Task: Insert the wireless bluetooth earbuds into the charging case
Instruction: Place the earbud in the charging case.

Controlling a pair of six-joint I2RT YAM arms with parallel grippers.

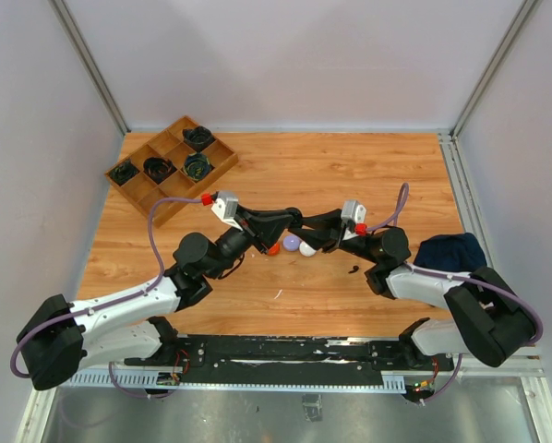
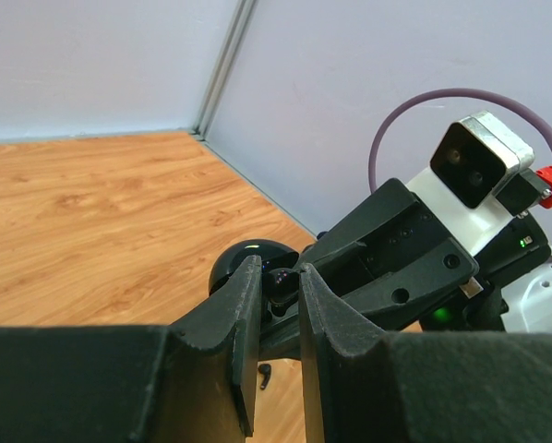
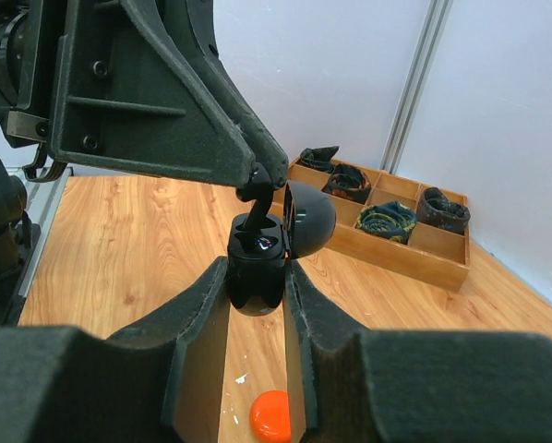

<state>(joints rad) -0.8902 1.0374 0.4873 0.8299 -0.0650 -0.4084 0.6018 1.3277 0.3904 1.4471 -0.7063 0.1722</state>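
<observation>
A black charging case [image 3: 256,277] hangs above the table with its lid [image 3: 309,218] open, and my right gripper [image 3: 258,268] is shut on its body. From above, my left gripper [image 2: 282,273] is shut on a black earbud [image 2: 285,282], whose stem [image 3: 257,217] stands in one socket of the case. The case's round lid [image 2: 248,260] shows just behind the left fingers. A second black earbud [image 2: 264,373] lies loose on the table below. From the top, both grippers [image 1: 300,227] meet at mid-table.
An orange case [image 3: 270,416], a pale purple case [image 1: 292,242] and a white case [image 1: 307,249] lie under the grippers. A loose black earbud [image 1: 354,269] lies right of them. A wooden compartment tray [image 1: 162,197] with coiled cables stands at the back left, and a dark cloth [image 1: 451,251] lies at the right edge.
</observation>
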